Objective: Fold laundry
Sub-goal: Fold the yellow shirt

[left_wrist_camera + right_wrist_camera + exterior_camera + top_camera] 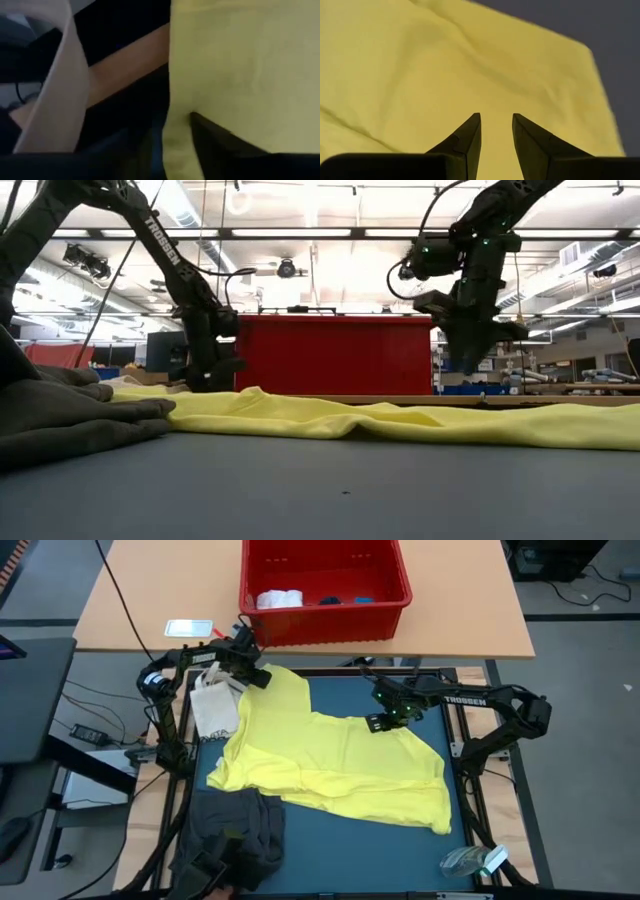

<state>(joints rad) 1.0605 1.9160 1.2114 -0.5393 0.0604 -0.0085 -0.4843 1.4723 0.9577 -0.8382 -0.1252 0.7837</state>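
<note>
The yellow T-shirt (335, 760) lies spread flat on the blue table top, slanting from far left to near right. My left gripper (255, 677) is down at the shirt's far left corner, open, and a strip of the yellow edge (175, 142) shows between its fingers. My right gripper (496, 122) hangs open above the shirt's far edge, clear of the cloth, with nothing between its fingers. A dark grey garment (235, 830) lies bunched at the near left. A white cloth (278, 599) and a small blue piece (363, 600) lie in the red basket (325, 620). My left gripper comes from above, pointing down, at the T-shirt's far left edge (172, 120). One finger (215, 142) stands over the yellow cloth and the other beside the edge. Whether the fingers touch the cloth I cannot tell. The shirt lies on the table.
A small white bag (213, 705) lies just left of the shirt's far corner, beside my left gripper. The red basket stands on the wooden table beyond the far edge. A clear plastic bottle (470, 861) lies at the near right corner. Bare blue top shows at far right.
</note>
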